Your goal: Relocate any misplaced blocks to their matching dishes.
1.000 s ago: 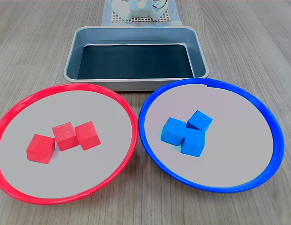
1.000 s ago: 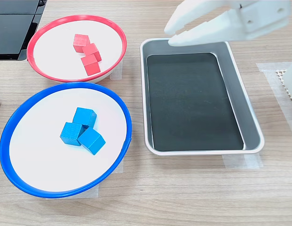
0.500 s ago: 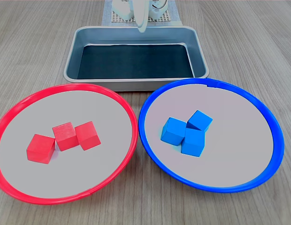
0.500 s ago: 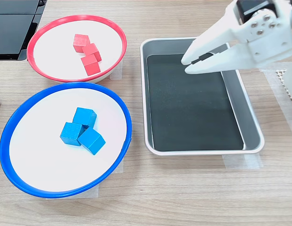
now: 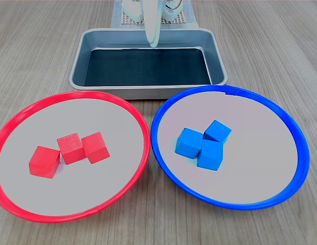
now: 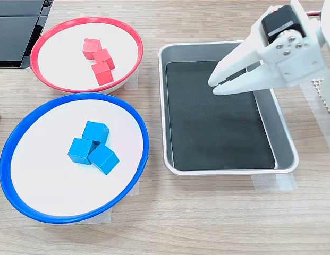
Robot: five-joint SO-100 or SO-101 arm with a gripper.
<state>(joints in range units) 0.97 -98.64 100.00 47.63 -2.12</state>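
Pale wood-grain tabletop (image 5: 281, 46) fills both exterior views and carries everything. Three small matte red cubes (image 5: 69, 152) lie clustered inside the large round shallow red-rimmed plate (image 5: 25, 109) with a pale grey inside, which sits at the near left of the first exterior view and at the far left of the second exterior view; two of them touch and the third sits just beside them. Three small matte blue cubes (image 6: 93, 147) bunch together, touching, in the matching blue-rimmed plate (image 6: 134, 119), at the near right of the first exterior view and the near left of the second exterior view. Each cube rests on the plate of its own colour, and the two plates lie just beside each other.

Beyond the plates in the first exterior view stands a rectangular silver metal tray (image 5: 217, 61) with a dark bottom, holding no cube. Above its far part, as the second exterior view shows it, hovers the white plastic gripper (image 6: 213, 85), tips pointing toward the plates, its jaws slightly parted and holding nothing. In the first exterior view only a narrow white part of it hangs over the tray's far edge.
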